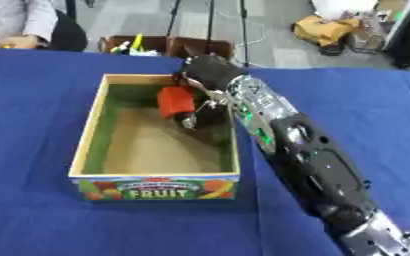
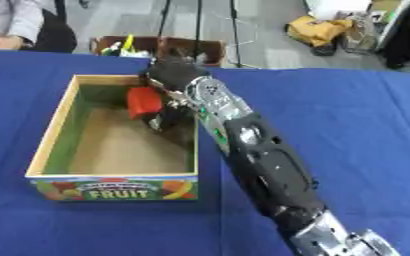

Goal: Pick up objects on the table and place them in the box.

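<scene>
Red block point(image 1: 175, 101) sits clamped in my right hand point(image 1: 201, 95) over the fruit box point(image 1: 86, 134), upper centre of frame; I judge releasing now could bounce it off the far wall.

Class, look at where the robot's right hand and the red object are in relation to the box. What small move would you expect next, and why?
Probably opening the fingers to let go. The right hand is curled round the red object and already reaches inside the wooden box, near its far end, above the bare floor. Since the object is over the box, release looks like the likely next step. The left hand is not in view.
</scene>
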Controlling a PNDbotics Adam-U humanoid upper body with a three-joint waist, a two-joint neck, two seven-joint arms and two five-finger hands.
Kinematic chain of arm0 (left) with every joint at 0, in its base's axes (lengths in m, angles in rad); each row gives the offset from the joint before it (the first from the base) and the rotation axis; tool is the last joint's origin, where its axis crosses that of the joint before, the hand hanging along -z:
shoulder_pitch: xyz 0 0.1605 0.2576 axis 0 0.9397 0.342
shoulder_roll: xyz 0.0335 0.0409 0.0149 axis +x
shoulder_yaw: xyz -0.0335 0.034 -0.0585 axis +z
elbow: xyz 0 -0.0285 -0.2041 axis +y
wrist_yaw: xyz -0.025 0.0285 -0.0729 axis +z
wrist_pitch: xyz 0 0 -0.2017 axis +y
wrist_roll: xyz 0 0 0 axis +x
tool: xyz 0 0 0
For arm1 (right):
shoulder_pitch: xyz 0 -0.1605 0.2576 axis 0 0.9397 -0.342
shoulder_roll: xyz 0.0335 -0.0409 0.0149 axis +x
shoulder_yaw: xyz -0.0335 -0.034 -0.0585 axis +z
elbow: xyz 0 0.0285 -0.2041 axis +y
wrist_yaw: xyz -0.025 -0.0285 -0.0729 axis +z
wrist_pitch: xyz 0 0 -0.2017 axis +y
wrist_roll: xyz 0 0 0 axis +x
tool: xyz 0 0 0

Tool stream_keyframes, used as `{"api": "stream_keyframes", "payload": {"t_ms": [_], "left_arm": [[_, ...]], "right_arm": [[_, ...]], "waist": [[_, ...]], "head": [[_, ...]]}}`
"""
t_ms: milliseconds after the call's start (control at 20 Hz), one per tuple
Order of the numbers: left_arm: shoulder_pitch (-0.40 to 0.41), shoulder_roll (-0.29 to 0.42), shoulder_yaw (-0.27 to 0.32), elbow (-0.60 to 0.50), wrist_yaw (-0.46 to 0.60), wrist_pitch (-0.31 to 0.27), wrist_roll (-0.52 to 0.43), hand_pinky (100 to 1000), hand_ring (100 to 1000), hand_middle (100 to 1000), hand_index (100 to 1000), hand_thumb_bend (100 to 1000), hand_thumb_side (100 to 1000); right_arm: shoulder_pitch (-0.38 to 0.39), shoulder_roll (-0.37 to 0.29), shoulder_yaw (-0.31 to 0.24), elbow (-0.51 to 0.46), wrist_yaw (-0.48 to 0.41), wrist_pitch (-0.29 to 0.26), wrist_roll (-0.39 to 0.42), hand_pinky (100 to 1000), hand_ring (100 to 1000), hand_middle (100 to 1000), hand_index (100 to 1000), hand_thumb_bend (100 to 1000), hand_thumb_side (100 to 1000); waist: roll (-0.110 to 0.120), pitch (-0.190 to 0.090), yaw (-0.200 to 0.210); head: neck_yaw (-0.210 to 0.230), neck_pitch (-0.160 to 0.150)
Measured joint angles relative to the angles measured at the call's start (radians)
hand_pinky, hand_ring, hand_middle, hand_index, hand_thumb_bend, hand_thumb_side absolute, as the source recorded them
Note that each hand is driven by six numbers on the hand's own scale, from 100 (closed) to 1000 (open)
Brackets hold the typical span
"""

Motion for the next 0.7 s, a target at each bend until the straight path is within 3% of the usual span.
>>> {"api": "stream_keyframes", "payload": {"t_ms": [300, 600, 700], "left_arm": [[0.000, 0.000, 0.000, 0.000, 0.000, 0.002, -0.002, 224, 461, 518, 411, 100, 812], [0.000, 0.000, 0.000, 0.000, 0.000, 0.005, -0.001, 225, 460, 517, 411, 100, 812], [0.000, 0.000, 0.000, 0.000, 0.000, 0.006, 0.000, 225, 460, 517, 411, 100, 812]], "right_arm": [[0.001, 0.007, 0.000, 0.010, 0.015, -0.038, 0.003, 564, 670, 386, 360, 100, 358], [0.012, 0.007, 0.009, 0.010, 0.013, -0.072, 0.030, 594, 723, 492, 483, 100, 465], [0.017, 0.006, 0.016, -0.001, 0.003, -0.086, 0.049, 595, 728, 495, 486, 100, 472]], "waist": [[-0.005, 0.000, 0.000], [-0.006, -0.001, -0.007], [-0.007, -0.001, -0.009]], "head": [[0.002, 0.000], [0.007, 0.000], [0.010, 0.000]]}}
